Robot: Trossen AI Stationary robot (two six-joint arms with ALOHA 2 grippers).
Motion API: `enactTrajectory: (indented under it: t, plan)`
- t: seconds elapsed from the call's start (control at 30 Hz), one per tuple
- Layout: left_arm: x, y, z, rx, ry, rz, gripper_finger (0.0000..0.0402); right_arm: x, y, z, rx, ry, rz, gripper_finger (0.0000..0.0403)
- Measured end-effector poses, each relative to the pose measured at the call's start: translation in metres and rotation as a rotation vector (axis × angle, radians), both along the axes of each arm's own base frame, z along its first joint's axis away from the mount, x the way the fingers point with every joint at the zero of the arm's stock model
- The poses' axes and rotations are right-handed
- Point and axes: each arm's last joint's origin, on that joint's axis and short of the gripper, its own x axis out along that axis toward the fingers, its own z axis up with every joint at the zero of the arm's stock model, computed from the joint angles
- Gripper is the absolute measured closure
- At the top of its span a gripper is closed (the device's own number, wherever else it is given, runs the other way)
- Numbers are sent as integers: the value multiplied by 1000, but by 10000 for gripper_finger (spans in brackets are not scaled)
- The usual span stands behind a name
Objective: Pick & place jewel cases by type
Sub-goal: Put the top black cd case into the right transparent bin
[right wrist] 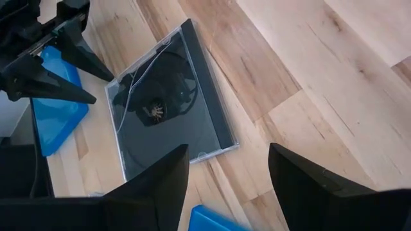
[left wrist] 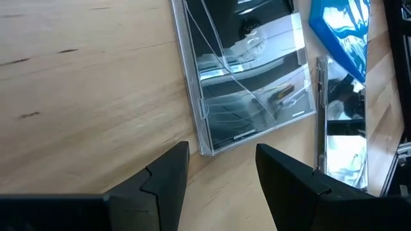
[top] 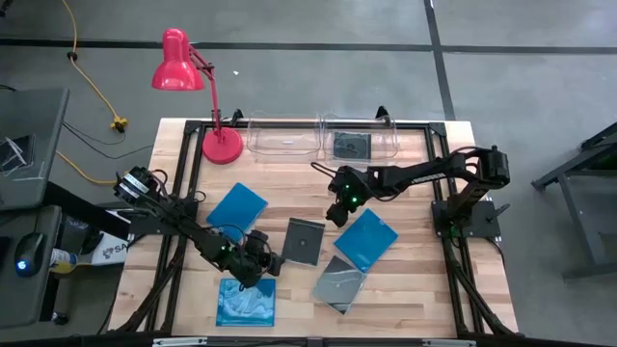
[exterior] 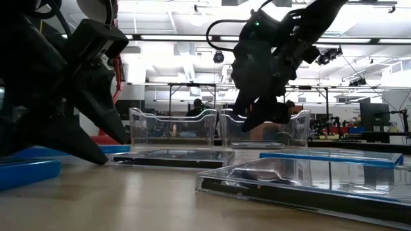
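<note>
Two dark jewel cases lie flat mid-table: one [top: 304,241] between both grippers, another [top: 339,284] nearer the front. A third dark case [top: 352,145] lies in the right-hand clear bin. Blue jewel cases lie at the left [top: 237,207], the right [top: 366,239] and the front left [top: 247,301]. My left gripper [top: 275,260] is open, low at the middle dark case's left edge, with the case's corner [left wrist: 205,149] just ahead of its fingers. My right gripper [top: 337,214] hangs open above the table, right of that case [right wrist: 170,109], nothing between its fingers.
Two clear bins [top: 284,135] [top: 381,130] stand side by side at the table's far edge; the left one looks empty. A red desk lamp [top: 220,145] stands at the far left. Bare wood shows near the front right corner.
</note>
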Motion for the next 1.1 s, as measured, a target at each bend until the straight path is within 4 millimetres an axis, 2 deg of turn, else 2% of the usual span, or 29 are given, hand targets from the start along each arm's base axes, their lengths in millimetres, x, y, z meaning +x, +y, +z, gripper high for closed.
enactTrajectory:
  t: [0.43, 1.1]
  plan:
    - [1, 2, -1, -47, 40, -4, 220, -3, 0, -3, 20, 30, -17, 206]
    - [8, 14, -2, -76, 55, 24, 220, -26, 11, -38, 147, -45, -136, 206]
